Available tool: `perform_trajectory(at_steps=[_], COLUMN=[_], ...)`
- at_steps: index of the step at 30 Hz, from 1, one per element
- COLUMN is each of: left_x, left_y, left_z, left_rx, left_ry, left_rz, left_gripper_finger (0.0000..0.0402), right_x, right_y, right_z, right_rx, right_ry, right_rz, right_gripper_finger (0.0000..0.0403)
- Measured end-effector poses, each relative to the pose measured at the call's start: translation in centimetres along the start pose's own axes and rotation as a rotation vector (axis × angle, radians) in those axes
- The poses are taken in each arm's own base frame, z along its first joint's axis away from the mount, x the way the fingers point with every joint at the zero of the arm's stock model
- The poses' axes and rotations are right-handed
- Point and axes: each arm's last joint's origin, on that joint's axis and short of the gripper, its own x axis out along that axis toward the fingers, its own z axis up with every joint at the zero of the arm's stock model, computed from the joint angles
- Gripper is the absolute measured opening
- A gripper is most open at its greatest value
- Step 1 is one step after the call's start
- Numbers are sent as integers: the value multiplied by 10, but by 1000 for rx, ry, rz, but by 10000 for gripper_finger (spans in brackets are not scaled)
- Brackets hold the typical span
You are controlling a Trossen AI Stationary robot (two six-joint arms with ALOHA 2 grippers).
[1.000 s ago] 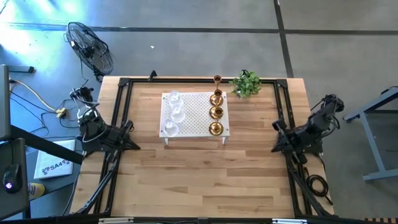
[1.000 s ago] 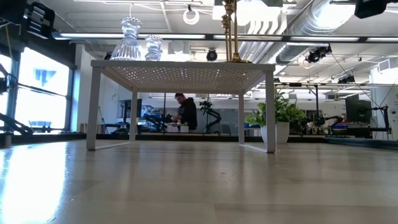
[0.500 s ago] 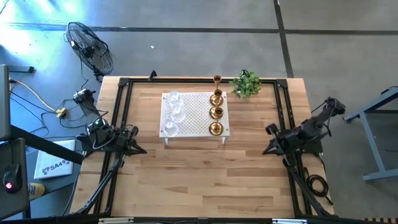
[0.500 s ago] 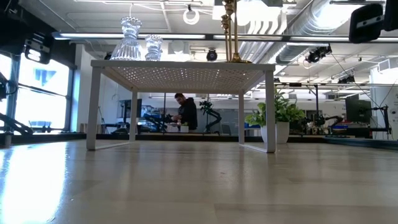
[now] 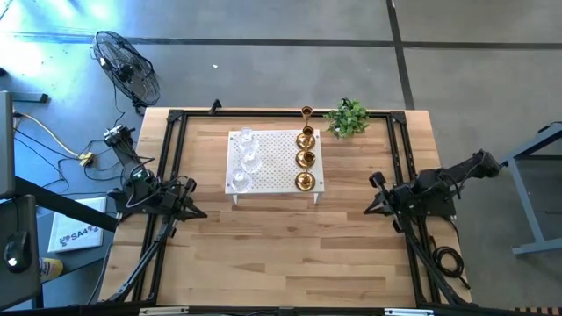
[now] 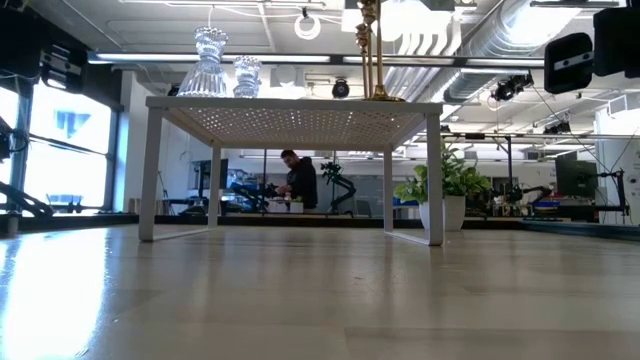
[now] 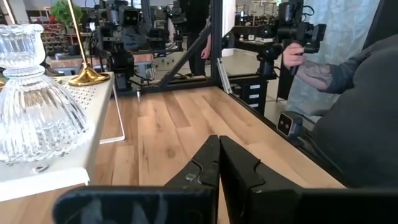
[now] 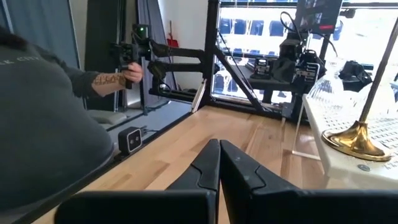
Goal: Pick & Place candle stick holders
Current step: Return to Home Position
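Now we record both arms parked at the side edges of the table, nearer than the platform's middle. The left gripper lies at the left edge and the right gripper at the right edge. Each wrist view shows its fingers clenched together on nothing.

Compared with one second ago, both grippers have shifted slightly nearer and inward. The right arm's rear links have dropped outward past the table's right edge. No holder has shifted in that time. We judge that placing is finished and that the arms are settling into rest.

Beyond the grippers, the white platform stands in the table's far half, between the two arms. It carries the holders in two rows that run near to far:

- Left row: three glass holders.
- Right row: three gold holders, counted by their round bases.

Just past the far end of the gold row we see one gold cup. We cannot tell whether it is a fourth holder or the top of a tall one. The two rows stand well apart. Within each row the holders stand near one another, and those the low view shows are upright.

Farther right, one plant stands at the table's far edge, apart from the platform. In the room beyond, one person shows far off.
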Motion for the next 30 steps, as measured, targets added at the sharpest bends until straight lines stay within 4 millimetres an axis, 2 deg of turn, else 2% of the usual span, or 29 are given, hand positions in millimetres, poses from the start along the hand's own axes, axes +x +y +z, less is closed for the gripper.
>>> perform_trajectory(at_steps=[7,11,19,26,30], left_x=[2,3,3,9,13], left_y=[-2,-3,-2,10,19], left_z=[-4,-5,-4,-8,-9], left_rx=[-12,2,52,24,16], left_ry=[-36,-38,-51,-43,-46], left_rz=[-22,-33,-20,80,68], left_gripper_finger=[0,0,0,0,0], right_x=[0,2,1,-1,-2], right_y=[-6,-10,-14,-23,-27], right_z=[-4,-15,-11,-12,-12], right_rx=[-5,-6,-35,-49,-53], right_ry=[23,1,-43,-33,-31], right_rz=[-9,-11,-4,-93,-109], right_gripper_finger=[0,0,0,0,0])
